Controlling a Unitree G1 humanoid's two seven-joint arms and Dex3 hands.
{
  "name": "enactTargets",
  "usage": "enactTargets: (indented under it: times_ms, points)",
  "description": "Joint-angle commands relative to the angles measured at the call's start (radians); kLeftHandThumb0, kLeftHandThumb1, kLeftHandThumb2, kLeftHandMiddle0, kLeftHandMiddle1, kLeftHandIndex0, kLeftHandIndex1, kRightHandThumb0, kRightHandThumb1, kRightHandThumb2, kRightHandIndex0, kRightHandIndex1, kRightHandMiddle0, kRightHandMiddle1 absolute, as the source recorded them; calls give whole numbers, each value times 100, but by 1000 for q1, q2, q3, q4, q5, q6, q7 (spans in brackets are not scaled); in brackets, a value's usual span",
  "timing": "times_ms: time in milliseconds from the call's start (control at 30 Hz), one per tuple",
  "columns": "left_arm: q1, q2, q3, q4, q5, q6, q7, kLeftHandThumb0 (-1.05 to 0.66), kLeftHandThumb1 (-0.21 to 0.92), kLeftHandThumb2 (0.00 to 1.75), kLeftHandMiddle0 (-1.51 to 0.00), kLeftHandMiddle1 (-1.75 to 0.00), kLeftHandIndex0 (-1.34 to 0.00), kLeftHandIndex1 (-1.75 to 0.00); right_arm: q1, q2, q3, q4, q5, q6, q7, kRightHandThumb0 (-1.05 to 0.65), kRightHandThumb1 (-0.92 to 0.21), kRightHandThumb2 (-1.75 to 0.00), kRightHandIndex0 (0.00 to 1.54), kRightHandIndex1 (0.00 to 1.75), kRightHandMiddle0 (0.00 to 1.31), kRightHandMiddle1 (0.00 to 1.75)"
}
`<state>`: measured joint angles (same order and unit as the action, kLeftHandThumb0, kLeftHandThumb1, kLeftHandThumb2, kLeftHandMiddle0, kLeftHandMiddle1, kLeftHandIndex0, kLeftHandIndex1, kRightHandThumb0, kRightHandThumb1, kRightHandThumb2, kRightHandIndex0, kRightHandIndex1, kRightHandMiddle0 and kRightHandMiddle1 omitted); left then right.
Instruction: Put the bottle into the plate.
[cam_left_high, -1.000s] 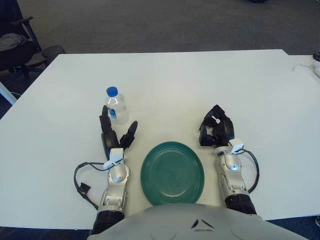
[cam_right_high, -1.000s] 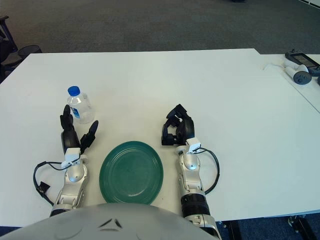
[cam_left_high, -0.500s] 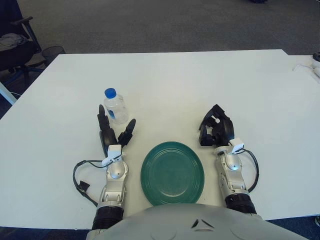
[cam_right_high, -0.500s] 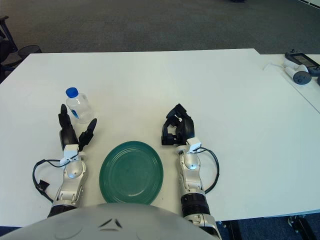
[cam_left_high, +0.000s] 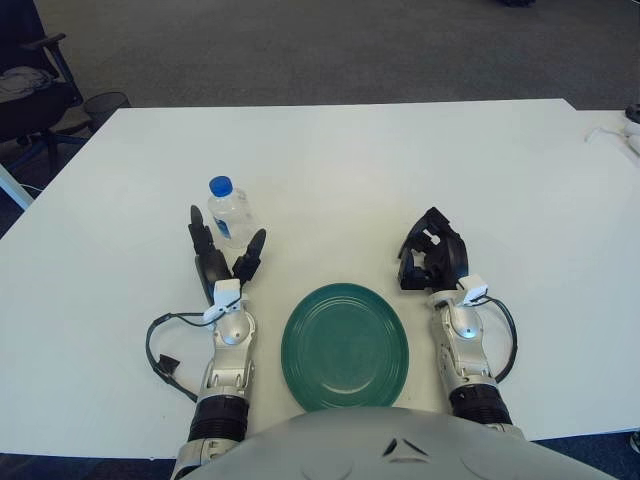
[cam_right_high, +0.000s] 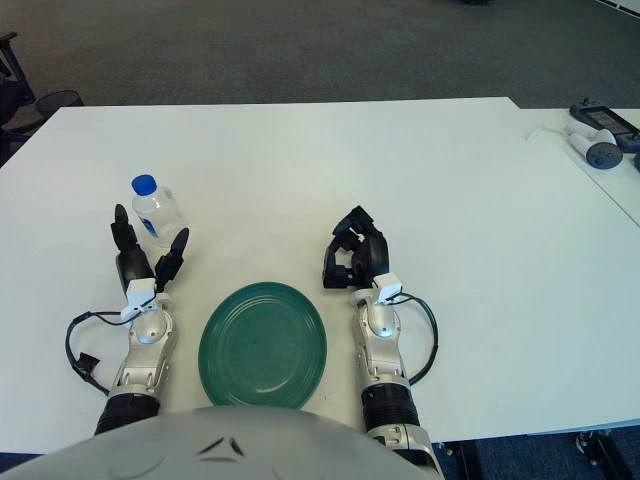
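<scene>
Green plate (cam_left_high: 345, 346) — round, glossy, shallow rim — sat near the table's front edge between the two hands, nothing on it. Left hand (cam_left_high: 222, 262) was just left of the plate, black fingers spread and pointing up toward the bottle, holding nothing. Right hand (cam_left_high: 432, 256) showed right of the plate, fingers curled in on nothing. A black cable (cam_left_high: 160, 350) looped off the left forearm onto the table. Bottle (cam_left_high: 229, 211) — small, clear plastic, blue cap — stood upright just beyond the left fingertips; contact couldn't be told. White table (cam_left_high: 380, 170), smooth and matte, was open beyond it to the far edge. White devices (cam_right_high: 600, 135) lay at the far right, office chair (cam_left_high: 30, 90) off the far-left corner.
</scene>
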<state>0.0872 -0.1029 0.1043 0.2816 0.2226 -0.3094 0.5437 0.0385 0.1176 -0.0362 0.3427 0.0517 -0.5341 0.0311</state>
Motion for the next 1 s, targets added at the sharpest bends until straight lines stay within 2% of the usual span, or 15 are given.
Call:
enactTargets:
  times_ms: [0,500,967]
  points:
    - [24,-7,11,67,0,29,18,-103,90,8,0,-26,0,-15,57,29,-8,105,31,-17,3,0,5,-170,92,165,66,175]
    - [-60,13,17,133,7,35,33,-103,92,9,0,-29,0,-17,53,28,-5,106,21,-5,-5,0,4,-169,91,164,65,175]
    - [-146,52,25,230,-17,22,7,-105,92,10,0,-43,0,-31,52,33,-7,110,29,-16,-1,0,5,-171,92,165,66,175]
